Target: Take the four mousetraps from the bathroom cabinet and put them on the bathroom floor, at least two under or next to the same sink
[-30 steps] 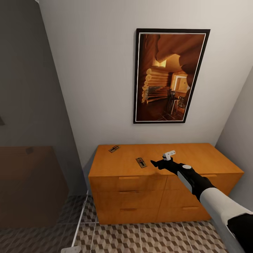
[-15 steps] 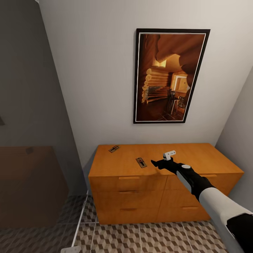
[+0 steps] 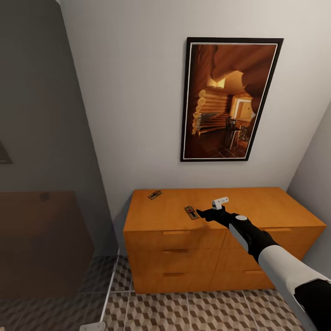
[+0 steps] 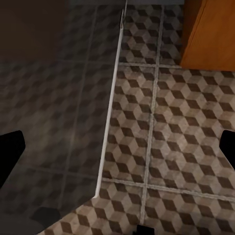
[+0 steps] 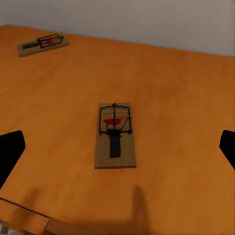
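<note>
— What's changing since a second ago?

— The robot's head is swinging, so the whole room is sliding across my sight. Beyond that, the black right gripper (image 3: 201, 213) is reaching closer: it is now hanging just beside the nearer small flat brown wooden mousetrap with dark wire and a red spot (image 3: 191, 212), at that trap's 3 o'clock.

— How many traps are you counting?

— Two. Both are lying flat on top of the low wide orange-brown wooden cabinet with bar handles (image 3: 174, 233). The second flat brown mousetrap (image 3: 154, 195) is sitting well apart from the first, at its 10 o'clock, nearer the wall.

— And the fingers?

— On the right, they are standing wide apart, the nearer trap (image 5: 115, 135) lying between them, untouched. The left gripper (image 4: 117, 147) is spread too, hanging over the brown, beige and white cube-patterned tile floor (image 4: 161, 142).

— Anything else?

— One black-framed picture of a log interior (image 3: 230, 99) is hanging on the wall above the cabinet.
</note>
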Controlling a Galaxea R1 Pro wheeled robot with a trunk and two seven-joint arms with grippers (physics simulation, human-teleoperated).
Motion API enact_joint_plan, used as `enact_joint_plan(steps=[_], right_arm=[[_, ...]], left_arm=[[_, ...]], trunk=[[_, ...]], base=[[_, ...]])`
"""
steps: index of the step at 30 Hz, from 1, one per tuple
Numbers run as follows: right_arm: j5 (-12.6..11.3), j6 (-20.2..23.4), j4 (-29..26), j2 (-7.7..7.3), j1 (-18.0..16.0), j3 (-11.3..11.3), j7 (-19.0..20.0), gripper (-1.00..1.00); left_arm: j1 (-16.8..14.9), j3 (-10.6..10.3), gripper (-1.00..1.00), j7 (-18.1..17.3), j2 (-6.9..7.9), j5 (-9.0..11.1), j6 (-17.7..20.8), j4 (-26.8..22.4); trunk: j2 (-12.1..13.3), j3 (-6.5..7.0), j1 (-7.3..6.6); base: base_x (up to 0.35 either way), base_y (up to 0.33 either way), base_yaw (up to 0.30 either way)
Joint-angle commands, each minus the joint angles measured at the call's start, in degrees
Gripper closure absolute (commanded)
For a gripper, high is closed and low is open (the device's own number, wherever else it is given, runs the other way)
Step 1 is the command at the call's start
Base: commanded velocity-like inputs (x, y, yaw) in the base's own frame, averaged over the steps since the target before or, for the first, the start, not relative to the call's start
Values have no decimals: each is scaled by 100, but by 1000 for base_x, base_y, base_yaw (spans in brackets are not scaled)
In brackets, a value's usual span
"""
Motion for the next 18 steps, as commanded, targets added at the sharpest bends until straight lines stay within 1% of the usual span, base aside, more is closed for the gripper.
enact_joint_plan(steps=[1, 18], right_arm=[[-58, 31, -9, -6, -6, 31, -6, -100], [-58, 32, -9, -4, -6, 34, -15, -100]], left_arm=[[-10, -48, -100, 14, -3, 26, -30, 20], [-10, -48, -100, 13, 0, 24, -30, 20]], trunk=[[-14, -13, 4], [-14, -13, 4]], base=[[0, 41, 0], [0, 9, 0]])
